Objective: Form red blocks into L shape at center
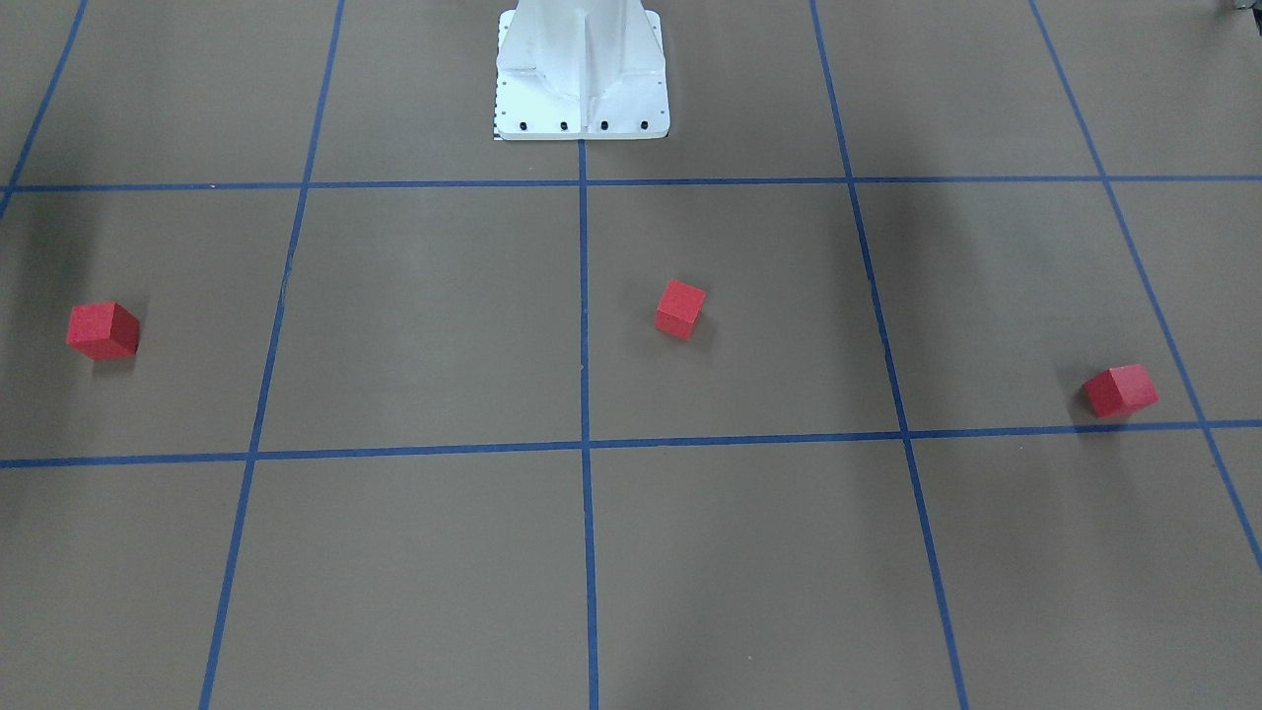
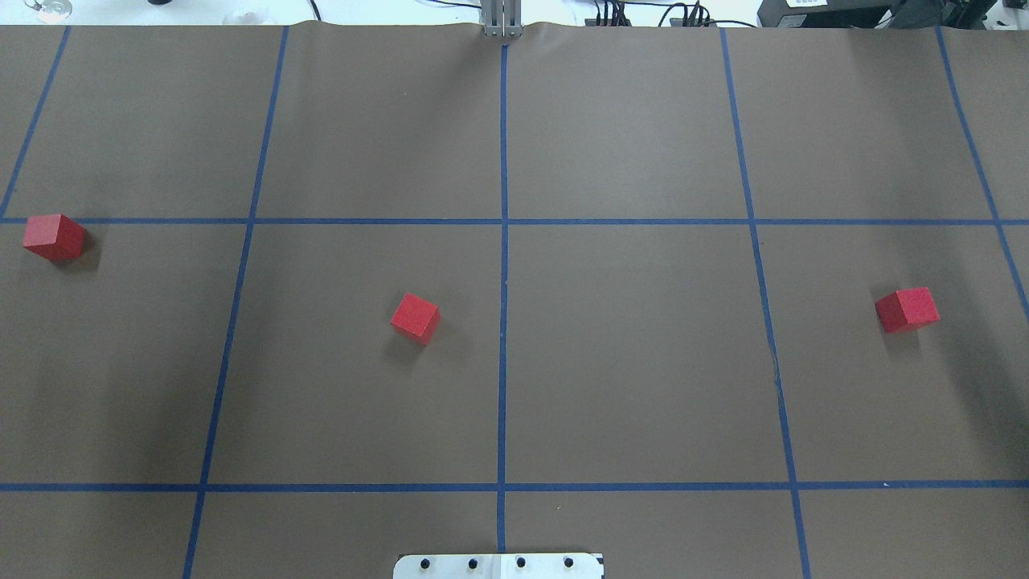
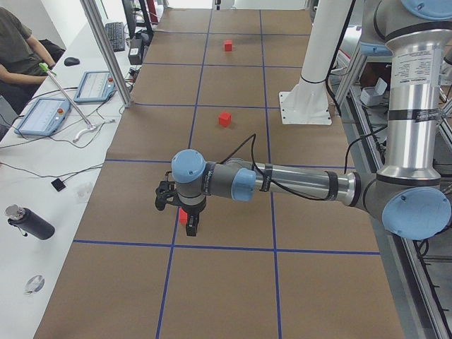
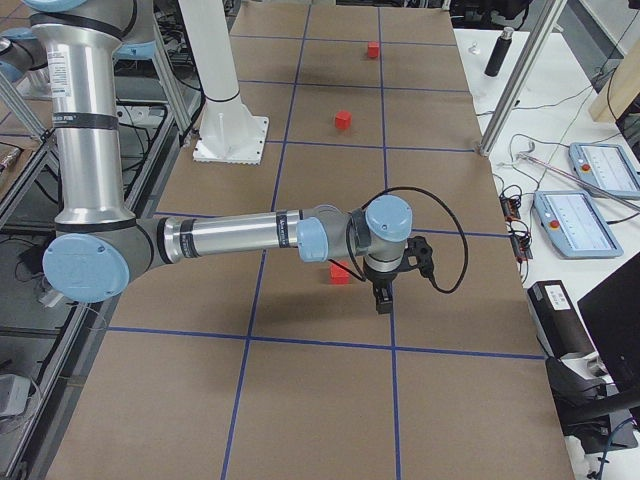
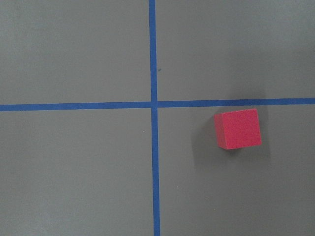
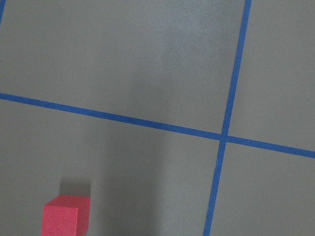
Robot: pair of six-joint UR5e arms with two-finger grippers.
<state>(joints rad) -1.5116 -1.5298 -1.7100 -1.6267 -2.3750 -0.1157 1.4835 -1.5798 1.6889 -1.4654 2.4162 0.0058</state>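
Note:
Three red blocks lie far apart on the brown gridded table. The middle block [image 2: 416, 318] [image 1: 680, 309] sits just left of the centre line. The left block [image 2: 55, 236] [image 1: 1121, 390] [image 5: 237, 129] lies near a grid crossing. The right block [image 2: 907, 310] [image 1: 103, 330] [image 6: 65, 216] lies in the right square. My left gripper [image 3: 192, 227] hangs above the left block [image 3: 183, 217]. My right gripper [image 4: 383, 300] hangs beside and above the right block [image 4: 340, 272]. Both grippers show only in the side views, so I cannot tell whether they are open or shut.
The white robot pedestal [image 1: 582, 79] [image 2: 498, 565] stands at the table's robot-side edge. A side desk with control tablets [image 3: 42, 116], a bottle [image 3: 28, 222] and a seated person [image 3: 18, 49] runs along the operators' side. Aluminium posts [image 3: 106, 49] stand at the table edge.

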